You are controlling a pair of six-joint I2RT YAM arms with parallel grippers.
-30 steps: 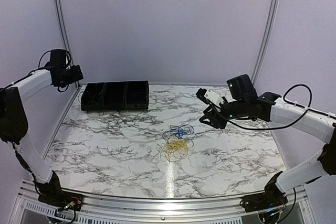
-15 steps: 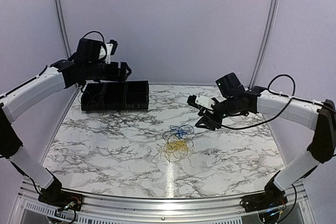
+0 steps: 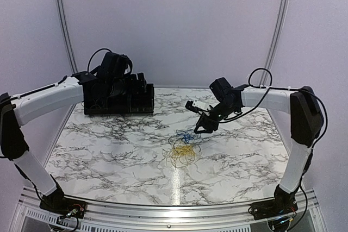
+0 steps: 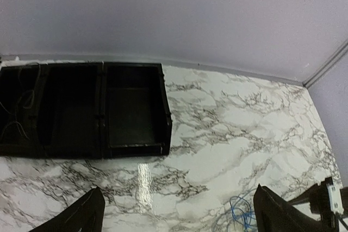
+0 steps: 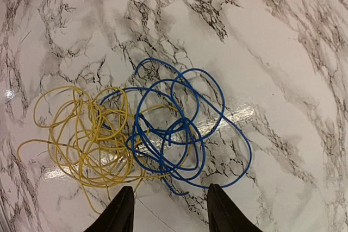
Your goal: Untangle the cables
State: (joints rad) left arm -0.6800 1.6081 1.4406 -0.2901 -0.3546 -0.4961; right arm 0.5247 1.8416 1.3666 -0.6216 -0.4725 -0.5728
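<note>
A blue cable (image 3: 187, 135) and a yellow cable (image 3: 182, 154) lie tangled together on the marble table, mid-table. In the right wrist view the blue loops (image 5: 179, 129) overlap the right side of the yellow loops (image 5: 81, 139). My right gripper (image 3: 200, 127) is open and empty, just above the right edge of the blue cable, with its fingertips (image 5: 122, 213) on either side of the cable's near end. My left gripper (image 3: 137, 82) is open wide and empty, high over the black tray. It sees the blue cable (image 4: 239, 213) at the bottom right of its view.
A black compartment tray (image 3: 119, 100) stands at the back left of the table. Thin pale wires (image 4: 16, 110) lie in its left compartment, and its right compartment (image 4: 133, 112) holds nothing. White walls enclose the table behind and at both sides.
My left arm swung from the far left wall rightward to over the tray. My right arm reached left and down to the blue cable. The cables have not moved.
</note>
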